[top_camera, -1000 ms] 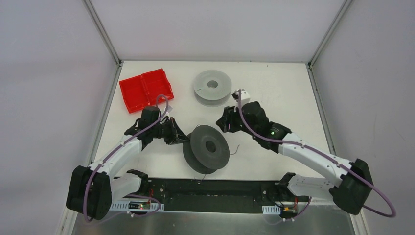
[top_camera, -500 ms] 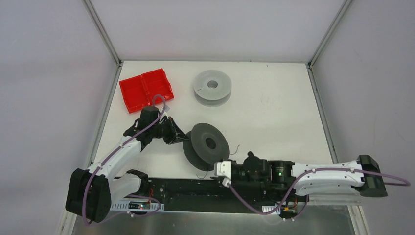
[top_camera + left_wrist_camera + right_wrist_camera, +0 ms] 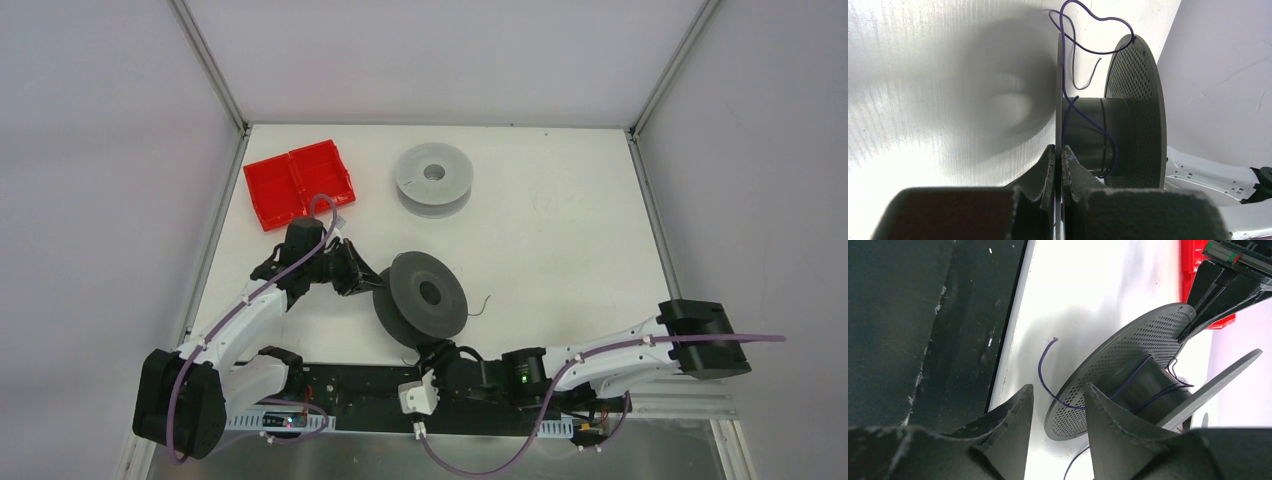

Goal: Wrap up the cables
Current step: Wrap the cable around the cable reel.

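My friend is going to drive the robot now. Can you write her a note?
Left gripper: shut on the rim of the dark spool, holding it tilted up.
Right gripper: open, fingers close to the loose end of the cable, not gripping it.
Done: a few slack turns on the core.
Left to do: catch that end and wind it on snugly.

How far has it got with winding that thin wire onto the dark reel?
Early days: only a few slack turns of wire lie around the dark reel. The left gripper pinches its rim; right gripper, open, is at a loose end. Tightening remains.
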Motion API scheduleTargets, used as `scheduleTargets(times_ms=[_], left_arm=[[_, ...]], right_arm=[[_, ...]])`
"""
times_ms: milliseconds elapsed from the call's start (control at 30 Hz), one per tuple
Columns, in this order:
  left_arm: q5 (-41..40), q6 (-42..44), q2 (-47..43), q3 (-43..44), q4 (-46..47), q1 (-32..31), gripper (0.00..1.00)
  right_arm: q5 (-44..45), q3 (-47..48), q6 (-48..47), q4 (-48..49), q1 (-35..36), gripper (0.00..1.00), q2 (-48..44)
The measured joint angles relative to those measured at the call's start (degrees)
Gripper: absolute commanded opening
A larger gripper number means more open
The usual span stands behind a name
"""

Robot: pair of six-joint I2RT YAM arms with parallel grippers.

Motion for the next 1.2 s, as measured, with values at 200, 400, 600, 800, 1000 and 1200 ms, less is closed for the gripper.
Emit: scheduleTargets(times_ms=[200, 400, 600, 800, 1000, 1200], left_arm=[[-0.02, 0.0, -0.15, 0.0, -0.15, 0.0, 0.0], [-0.04, 0.0, -0.35, 0.0, -0.44, 0.0, 0.0], [-0.07, 0.0, -0.35, 0.02, -0.63, 0.0, 0.0], [-0.15, 0.09, -0.35, 0.13, -0.98, 0.0, 0.0], [-0.48, 0.39, -0.35, 0.33, -1.14, 0.0, 0.04], [-0.98, 0.57, -0.55, 0.33, -1.33, 0.0, 0.17]], right_arm=[[2.69, 0.98, -1.92, 0.59, 0.74, 0.38, 3.02], [4.39, 1.27, -2.45, 3.56, 1.03, 0.08, 5.03], [5.84, 1.27, -1.88, 6.54, 1.07, 0.0, 5.99], [7.85, 1.95, 2.25, 10.1, 0.46, 0.0, 6.23], [11.74, 6.67, 9.31, 14.05, -2.8, 0.0, 10.38], [15.19, 9.4, 14.8, 15.39, -5.44, 0.0, 14.53]])
